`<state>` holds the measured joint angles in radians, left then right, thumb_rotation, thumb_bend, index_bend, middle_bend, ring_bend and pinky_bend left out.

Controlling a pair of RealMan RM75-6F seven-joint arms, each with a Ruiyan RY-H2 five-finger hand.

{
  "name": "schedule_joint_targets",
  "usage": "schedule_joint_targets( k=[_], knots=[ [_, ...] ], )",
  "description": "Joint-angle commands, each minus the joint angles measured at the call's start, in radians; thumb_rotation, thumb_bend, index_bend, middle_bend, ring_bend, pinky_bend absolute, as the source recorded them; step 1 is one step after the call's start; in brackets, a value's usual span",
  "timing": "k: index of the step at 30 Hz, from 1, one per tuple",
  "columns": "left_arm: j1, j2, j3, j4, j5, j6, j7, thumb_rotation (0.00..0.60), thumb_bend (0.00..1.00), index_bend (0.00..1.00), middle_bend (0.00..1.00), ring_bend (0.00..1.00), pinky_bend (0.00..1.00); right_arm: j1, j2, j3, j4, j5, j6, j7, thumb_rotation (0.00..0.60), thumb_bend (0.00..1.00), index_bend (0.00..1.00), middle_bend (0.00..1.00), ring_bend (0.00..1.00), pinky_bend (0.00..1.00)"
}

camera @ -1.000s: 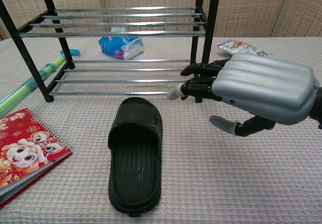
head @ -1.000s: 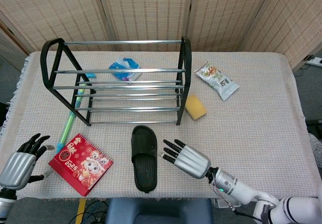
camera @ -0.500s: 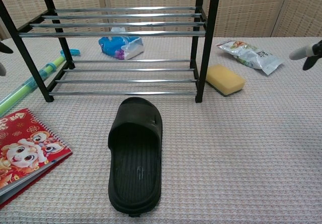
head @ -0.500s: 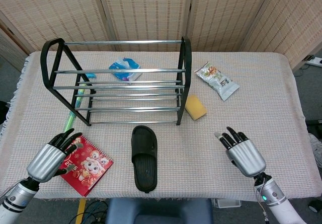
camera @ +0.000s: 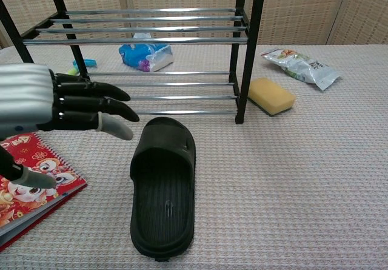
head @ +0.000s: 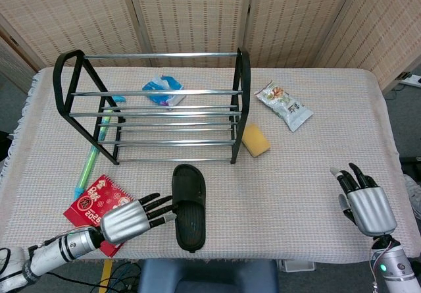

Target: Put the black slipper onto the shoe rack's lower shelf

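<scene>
My left hand (head: pixel 128 218) sits nearest me at the front edge of the counter (head: pixel 316 168), its fingers (camera: pixel 100 106) extended and spread, holding nothing; they point toward the black slipper (head: pixel 189 205) from its left side, with the tips just beside the heel half, which I judge to be the approach needed to grip the slipper across its side. Whether the tips touch the rubber, I cannot tell. My right hand (head: pixel 365 201) rests well apart at the front right, fingers apart and empty, placed clear so that it does not obstruct the path to the rack. The red calendar (head: pixel 92 204) lies flat under and beside my left hand. The black slipper lies sole down on the counter, toe end pointing at the shoe rack (head: pixel 154 105) and just short of its front rail, so a short forward slide or lift should bring it to the lower shelf (camera: pixel 154 97). That shelf of bare metal bars carries nothing. A yellow sponge (head: pixel 255 139) sits beside the rack's right post; a blue packet (head: pixel 163 90) lies behind the rack, and a snack bag (head: pixel 283 105) lies farther right.
</scene>
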<state>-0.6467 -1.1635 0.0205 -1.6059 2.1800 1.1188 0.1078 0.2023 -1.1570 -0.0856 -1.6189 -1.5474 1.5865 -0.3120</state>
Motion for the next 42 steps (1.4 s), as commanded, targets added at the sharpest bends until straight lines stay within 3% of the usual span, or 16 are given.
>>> schedule_joint_targets(
  k=[1,5,10,17,42],
  knots=[
    [-0.095,-0.020,-0.003,-0.059,0.027,-0.116,0.045,0.600,0.15,0.18,0.13,0.10,0.26,-0.005,0.005,0.008,0.001,-0.007,-0.003,0.005,0.600,0.54,0.15,0.26,0.15,0.35],
    [-0.153,-0.039,-0.009,-0.084,0.019,-0.206,0.088,0.600,0.15,0.17,0.13,0.10,0.26,-0.011,0.008,0.021,0.004,-0.014,-0.009,0.008,0.600,0.54,0.15,0.26,0.14,0.35],
    [-0.212,-0.063,-0.026,-0.129,-0.030,-0.329,0.146,0.600,0.15,0.09,0.08,0.10,0.26,-0.018,0.004,0.030,0.014,-0.020,-0.027,0.029,0.600,0.54,0.15,0.26,0.14,0.35],
    [-0.246,-0.086,-0.072,-0.178,-0.145,-0.500,0.296,0.600,0.15,0.09,0.07,0.09,0.26,-0.034,0.007,0.044,0.031,-0.022,-0.032,0.051,0.600,0.53,0.15,0.25,0.14,0.35],
    [-0.290,-0.217,-0.144,-0.180,-0.433,-0.705,0.679,0.600,0.15,0.10,0.06,0.08,0.26,-0.081,0.002,0.078,0.056,-0.039,-0.030,0.100,0.600,0.54,0.15,0.25,0.14,0.35]
  ],
)
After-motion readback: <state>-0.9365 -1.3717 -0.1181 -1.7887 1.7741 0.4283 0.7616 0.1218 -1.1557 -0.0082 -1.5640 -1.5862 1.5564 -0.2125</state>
